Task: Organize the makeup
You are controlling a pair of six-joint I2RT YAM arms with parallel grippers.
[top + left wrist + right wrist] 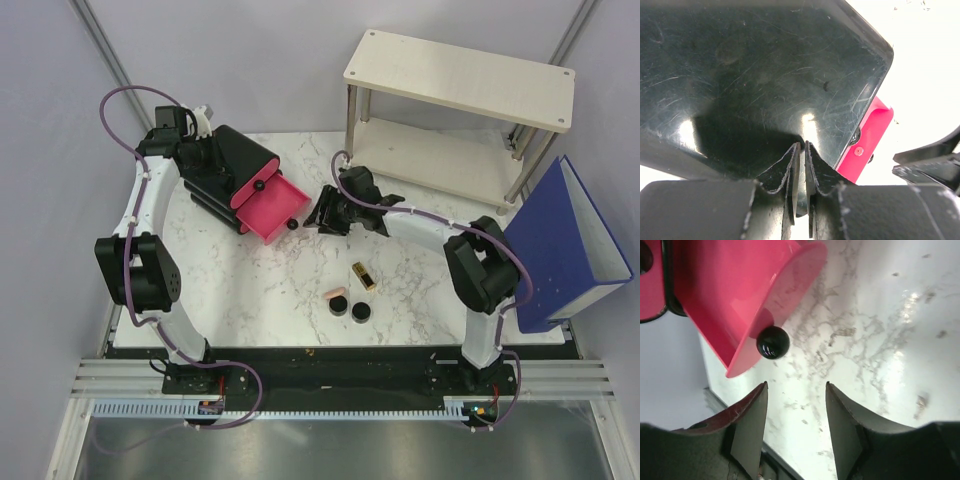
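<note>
The makeup lies on the marble table in the top view: a gold-and-black lipstick, a small peach piece, and two round black compacts. The black box stands at the back left with one pink drawer pulled out. My left gripper is shut and rests against the box's glossy black top. My right gripper is open and empty, just short of the drawer's black knob. No other makeup is in view.
A white two-tier shelf stands at the back right. A large blue binder leans at the right edge. The pink drawer's front sticks out towards the right arm.
</note>
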